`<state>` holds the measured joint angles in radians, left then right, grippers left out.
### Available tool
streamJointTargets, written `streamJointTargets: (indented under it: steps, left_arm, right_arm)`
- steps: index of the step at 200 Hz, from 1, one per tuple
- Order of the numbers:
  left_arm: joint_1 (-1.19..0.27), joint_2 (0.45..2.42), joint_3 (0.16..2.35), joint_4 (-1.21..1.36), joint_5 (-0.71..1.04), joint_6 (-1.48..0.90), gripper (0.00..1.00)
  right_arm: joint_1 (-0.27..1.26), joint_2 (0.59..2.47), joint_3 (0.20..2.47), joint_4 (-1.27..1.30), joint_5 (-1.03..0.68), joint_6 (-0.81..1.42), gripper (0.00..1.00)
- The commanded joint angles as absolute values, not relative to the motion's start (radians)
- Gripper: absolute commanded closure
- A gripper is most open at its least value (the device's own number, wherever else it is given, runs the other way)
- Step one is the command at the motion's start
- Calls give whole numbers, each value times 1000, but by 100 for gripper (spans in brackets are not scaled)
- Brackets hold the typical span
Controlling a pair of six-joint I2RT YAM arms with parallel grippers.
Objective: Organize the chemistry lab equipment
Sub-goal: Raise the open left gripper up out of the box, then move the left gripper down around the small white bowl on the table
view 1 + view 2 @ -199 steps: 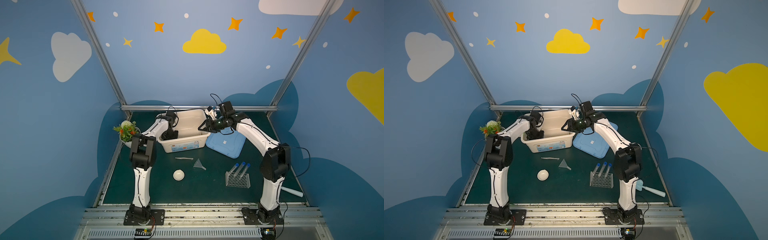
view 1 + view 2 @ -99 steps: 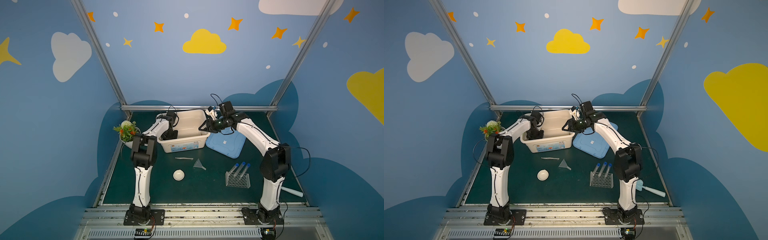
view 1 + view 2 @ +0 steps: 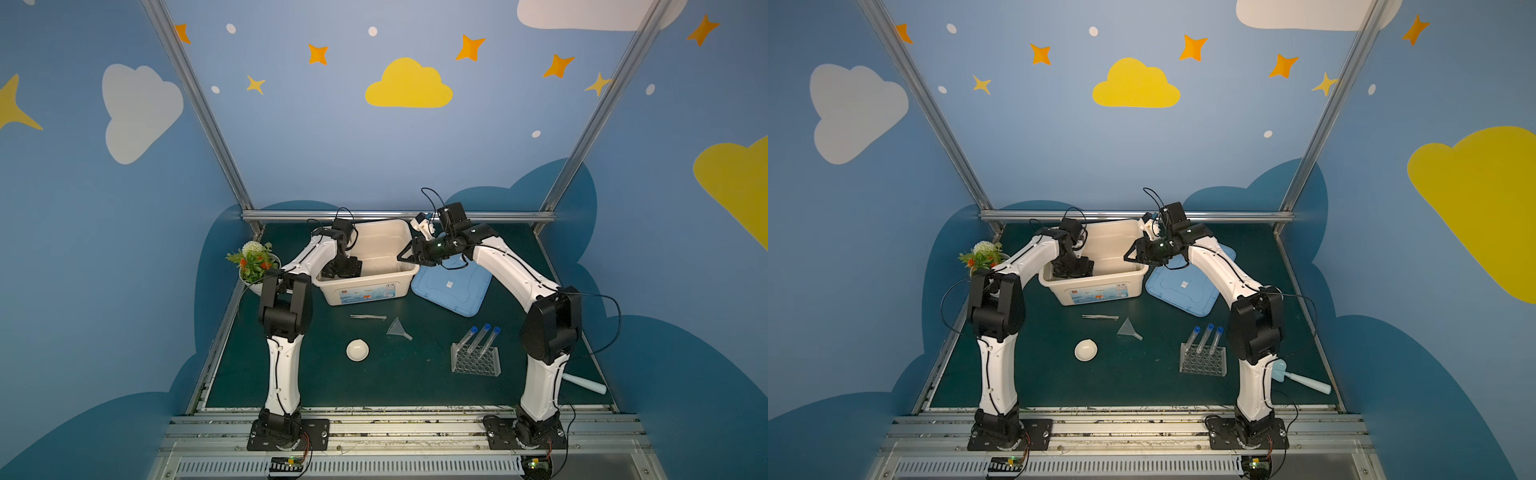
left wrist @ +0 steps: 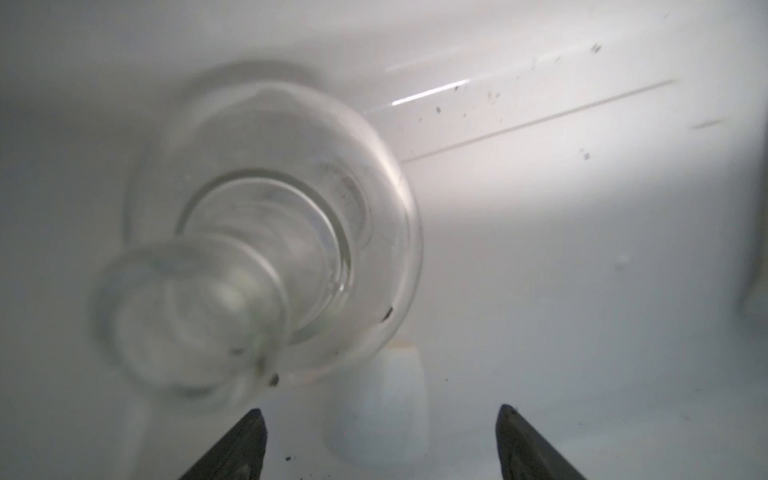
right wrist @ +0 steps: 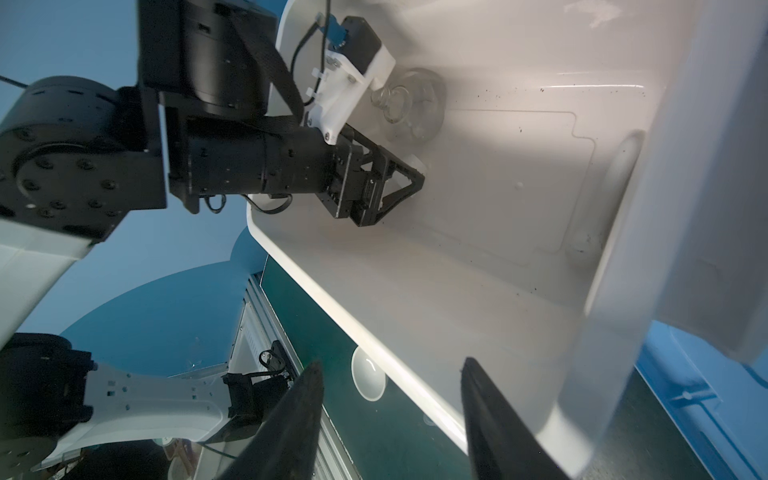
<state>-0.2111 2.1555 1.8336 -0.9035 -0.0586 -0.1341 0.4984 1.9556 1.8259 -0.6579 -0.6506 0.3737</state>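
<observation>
**Top views.** A white bin (image 3: 365, 291) sits at the back of the table (image 3: 415, 386). Its blue lid (image 3: 451, 291) is off and lies just beside it. The left gripper (image 3: 340, 268) is down inside the bin at its left end. The right gripper (image 3: 409, 253) hangs at the bin's right rim. In both top views the tweezers (image 3: 368, 317), funnel (image 3: 397, 327) and bowl (image 3: 357, 350) lie on the table in front of the bin. They are well apart from the rack (image 3: 475, 360), which holds three tubes (image 3: 482, 337). A scoop (image 3: 1300, 379) lies behind the right arm. A plant (image 3: 253, 259) stands at the left edge.

**Left wrist view.** The flask (image 4: 266, 232) appears to stand upright on the bin floor, with a small white cup (image 4: 378, 415) just beside it. The left gripper's jaws are spread wide and hold nothing. The flask is clear of both fingers.

**Right wrist view.** The right gripper (image 5: 392, 365) is partly open with nothing clamped between its fingers. Whether it touches the bin rim cannot be told. The left gripper shows inside the bin, with the flask just past it.

**Assessment.** Flask and cup are judged stowed. Tweezers, funnel, bowl and the rack with its tubes are outside the bin and not yet stowed. The lid is not yet fitted, should closing be intended. No pestle is visible. Progress is judged under halfway.
</observation>
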Motion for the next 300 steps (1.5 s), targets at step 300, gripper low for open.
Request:
streamJointTargets:
  steps: [300]
  left_arm:
    - [-782,1378,996,-878,-249,-705,0]
  right_arm:
    - [453,1901,1781,-672,-638,353,42]
